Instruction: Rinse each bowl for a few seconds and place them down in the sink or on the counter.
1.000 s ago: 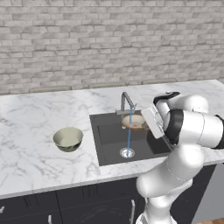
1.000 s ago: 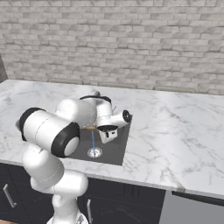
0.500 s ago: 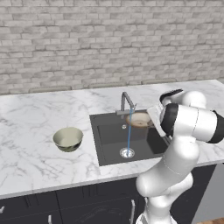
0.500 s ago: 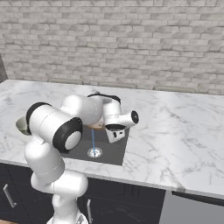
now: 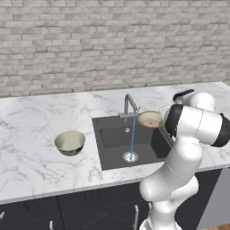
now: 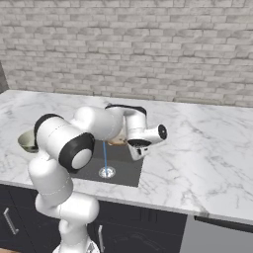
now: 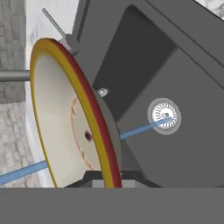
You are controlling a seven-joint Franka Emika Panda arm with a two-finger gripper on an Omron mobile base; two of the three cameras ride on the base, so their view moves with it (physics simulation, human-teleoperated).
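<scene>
Jaws [image 7: 107,177]: closed on the rim of the tan bowl [image 5: 150,119], as the hand view shows, where the bowl's yellow-and-red edge runs down between the finger tips. The tan bowl is held above the right rear part of the sink [image 5: 112,134], tilted, just right of the faucet [image 5: 129,104]. In the right base view it is largely hidden behind the arm, with a small tan part visible [image 6: 117,142].

Water: a thin blue stream [image 5: 133,132] falls from the faucet spout to the round silver drain [image 5: 130,157]. From the left base view the stream passes just left of the tan bowl; contact between them cannot be told.

Second item: the greenish-cream bowl [image 5: 70,143] stands upright on the marble surface [image 5: 31,134], left of the sink and apart from its edge. In the right base view it shows partly behind the arm [image 6: 27,141].
</scene>
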